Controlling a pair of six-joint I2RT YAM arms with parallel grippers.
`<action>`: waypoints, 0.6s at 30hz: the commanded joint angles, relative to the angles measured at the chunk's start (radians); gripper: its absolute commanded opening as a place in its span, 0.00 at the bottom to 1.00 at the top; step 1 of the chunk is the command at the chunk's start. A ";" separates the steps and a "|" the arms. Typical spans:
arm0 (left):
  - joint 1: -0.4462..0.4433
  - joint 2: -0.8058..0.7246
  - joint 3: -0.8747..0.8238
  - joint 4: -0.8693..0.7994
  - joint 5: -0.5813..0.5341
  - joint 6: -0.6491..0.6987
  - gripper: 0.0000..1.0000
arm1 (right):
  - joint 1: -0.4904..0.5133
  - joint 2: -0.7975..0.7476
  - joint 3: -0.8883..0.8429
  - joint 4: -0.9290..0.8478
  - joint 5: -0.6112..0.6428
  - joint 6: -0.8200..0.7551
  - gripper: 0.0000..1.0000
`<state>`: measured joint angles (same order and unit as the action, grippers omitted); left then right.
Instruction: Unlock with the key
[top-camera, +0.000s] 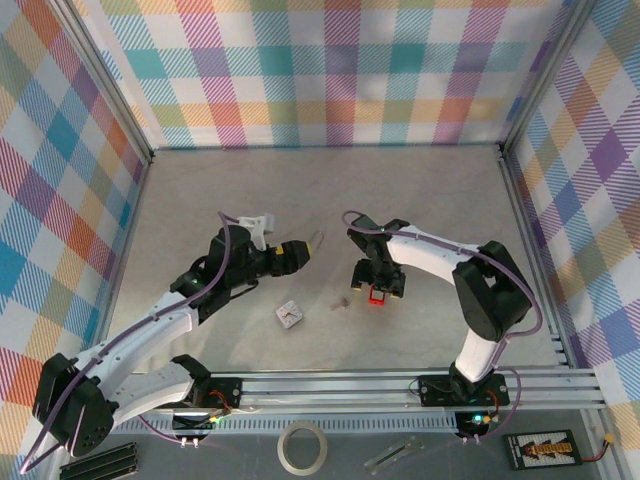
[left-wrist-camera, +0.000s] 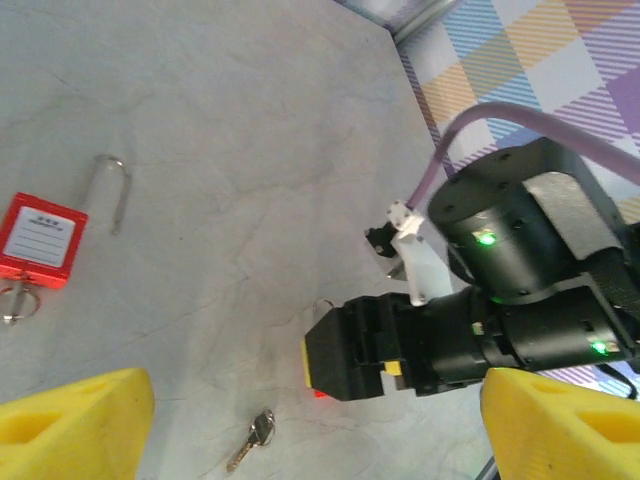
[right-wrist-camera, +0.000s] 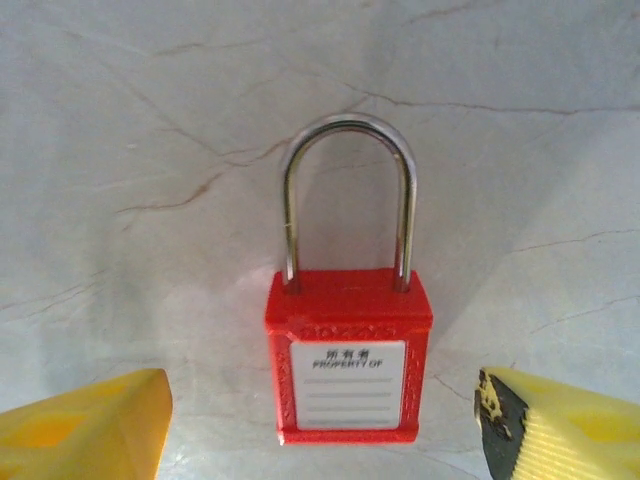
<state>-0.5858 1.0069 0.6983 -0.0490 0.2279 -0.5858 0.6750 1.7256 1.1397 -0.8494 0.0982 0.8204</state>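
A red padlock (right-wrist-camera: 348, 365) with a white label and a closed steel shackle lies flat on the table. My right gripper (right-wrist-camera: 330, 430) is open just above it, one yellow finger on each side of the body and neither touching it. From above, that gripper (top-camera: 378, 288) covers most of the padlock (top-camera: 377, 298). A small loose key (top-camera: 340, 302) lies on the table left of it, also seen in the left wrist view (left-wrist-camera: 255, 438). My left gripper (top-camera: 298, 253) is open and holds nothing, hovering left of the right gripper (left-wrist-camera: 350, 350).
A second red padlock (left-wrist-camera: 35, 240) with a key ring at its base lies apart, its shackle (left-wrist-camera: 112, 190) beside it; from above its body is hidden under my left gripper. Metal rails edge the table. A tape roll (top-camera: 302, 446) sits beyond the front rail.
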 joint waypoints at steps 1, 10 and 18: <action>0.025 -0.047 0.026 -0.069 -0.009 0.019 0.87 | 0.051 -0.070 0.040 -0.039 0.003 -0.088 0.80; 0.045 -0.145 0.003 -0.145 -0.030 0.044 0.89 | 0.222 0.108 0.216 -0.095 -0.019 -0.147 0.66; 0.046 -0.203 -0.018 -0.186 -0.052 0.062 0.89 | 0.305 0.237 0.321 -0.168 0.124 -0.324 0.53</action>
<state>-0.5529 0.8314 0.6949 -0.2142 0.1951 -0.5484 0.9623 1.9530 1.4281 -0.9485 0.1490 0.5995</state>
